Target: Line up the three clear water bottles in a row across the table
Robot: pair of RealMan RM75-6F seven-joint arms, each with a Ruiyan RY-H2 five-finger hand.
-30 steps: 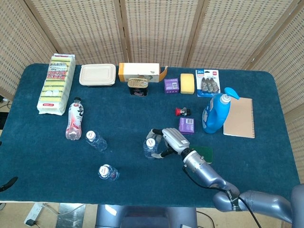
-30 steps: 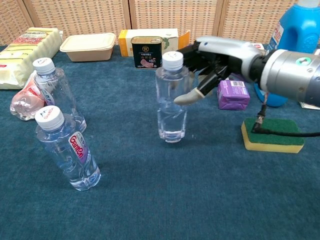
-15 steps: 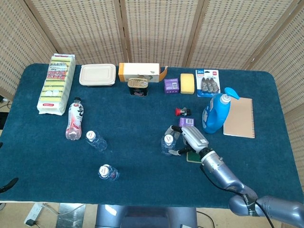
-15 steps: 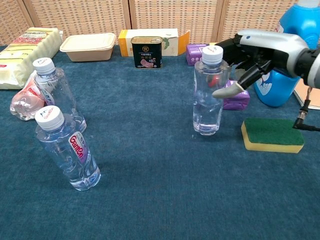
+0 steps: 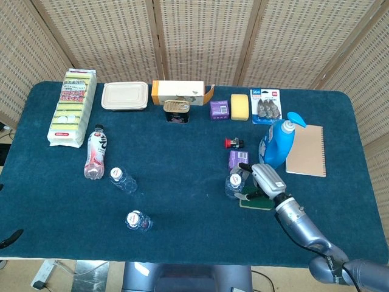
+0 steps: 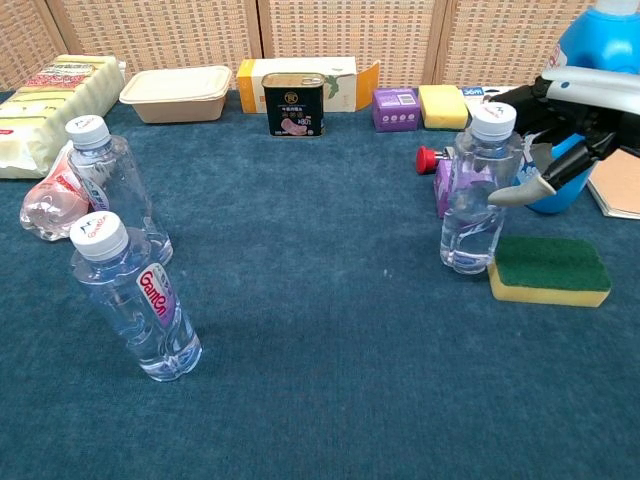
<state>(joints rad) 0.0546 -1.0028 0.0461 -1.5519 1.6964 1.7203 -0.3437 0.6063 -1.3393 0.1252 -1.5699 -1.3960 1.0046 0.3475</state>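
Observation:
Three clear water bottles stand on the blue table. One bottle (image 5: 233, 185) (image 6: 475, 205) is right of centre, upright, its base touching the green sponge (image 5: 258, 202) (image 6: 548, 268). My right hand (image 5: 262, 178) (image 6: 562, 115) grips it near the top, thumb in front and fingers behind. The other two bottles stand free at the left: one (image 5: 123, 180) (image 6: 112, 185) further back, one (image 5: 138, 220) (image 6: 137, 300) nearer the front edge. My left hand just shows at the left edge of the head view.
A blue detergent bottle (image 5: 276, 145) (image 6: 598, 45), a purple box (image 5: 238, 159) and a red-capped item (image 5: 233, 143) crowd just behind the held bottle. A pink-labelled bottle (image 5: 96, 153) lies at the left. Boxes, a tin (image 5: 176, 111) and sponges line the back edge.
My right hand has carried the gripped bottle rightward from the table's middle to beside the green sponge. The two left bottles have not moved.

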